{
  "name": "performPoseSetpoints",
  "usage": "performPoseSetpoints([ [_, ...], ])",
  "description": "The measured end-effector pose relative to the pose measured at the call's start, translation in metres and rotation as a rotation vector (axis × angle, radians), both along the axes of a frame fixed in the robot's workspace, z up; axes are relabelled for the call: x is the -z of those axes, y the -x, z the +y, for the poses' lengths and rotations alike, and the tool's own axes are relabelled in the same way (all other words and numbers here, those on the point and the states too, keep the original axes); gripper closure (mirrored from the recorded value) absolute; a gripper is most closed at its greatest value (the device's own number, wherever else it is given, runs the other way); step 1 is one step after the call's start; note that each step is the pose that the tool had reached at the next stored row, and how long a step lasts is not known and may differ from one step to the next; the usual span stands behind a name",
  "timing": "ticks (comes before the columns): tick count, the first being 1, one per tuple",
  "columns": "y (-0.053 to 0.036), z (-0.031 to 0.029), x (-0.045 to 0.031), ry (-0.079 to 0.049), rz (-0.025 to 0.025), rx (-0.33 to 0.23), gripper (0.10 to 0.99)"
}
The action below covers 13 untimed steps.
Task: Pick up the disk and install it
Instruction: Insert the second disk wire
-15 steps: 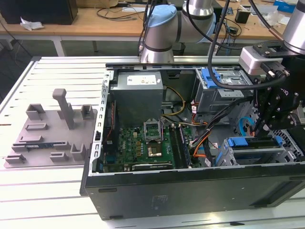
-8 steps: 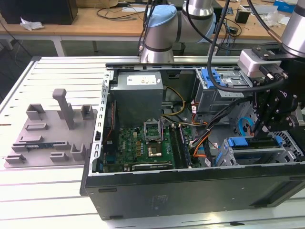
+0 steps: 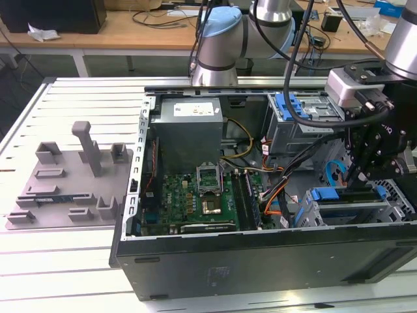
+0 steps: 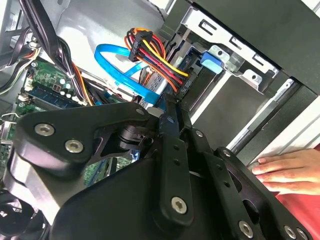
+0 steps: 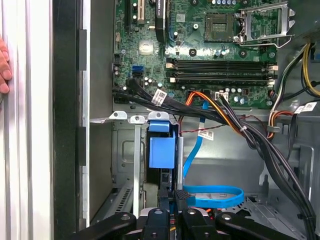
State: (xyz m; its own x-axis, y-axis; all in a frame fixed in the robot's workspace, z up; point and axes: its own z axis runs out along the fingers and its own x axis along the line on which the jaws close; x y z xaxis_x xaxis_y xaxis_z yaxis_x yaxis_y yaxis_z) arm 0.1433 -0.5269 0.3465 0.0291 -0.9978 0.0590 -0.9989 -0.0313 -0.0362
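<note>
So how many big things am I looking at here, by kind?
Robot arm: 1
Open computer case: 1
Grey moulded tray: 1
Disk: 1
Total: 4

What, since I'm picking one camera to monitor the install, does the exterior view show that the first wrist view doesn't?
Exterior view: the robot arm, the grey fixture plate beside the computer case on the exterior view's left, and the power supply. First wrist view: a person's hand on the white table, and the disk in its blue carrier, edge-on in the drive bay, just ahead of the gripper. Both: the motherboard with its processor socket, and the blue data cable.
</note>
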Motion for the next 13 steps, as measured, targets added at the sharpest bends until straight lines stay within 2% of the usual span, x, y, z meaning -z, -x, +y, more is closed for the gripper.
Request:
performPoseSetpoints([
  [13,0.0,0.0,0.0029,0.0,0.0,-0.011,0.925],
])
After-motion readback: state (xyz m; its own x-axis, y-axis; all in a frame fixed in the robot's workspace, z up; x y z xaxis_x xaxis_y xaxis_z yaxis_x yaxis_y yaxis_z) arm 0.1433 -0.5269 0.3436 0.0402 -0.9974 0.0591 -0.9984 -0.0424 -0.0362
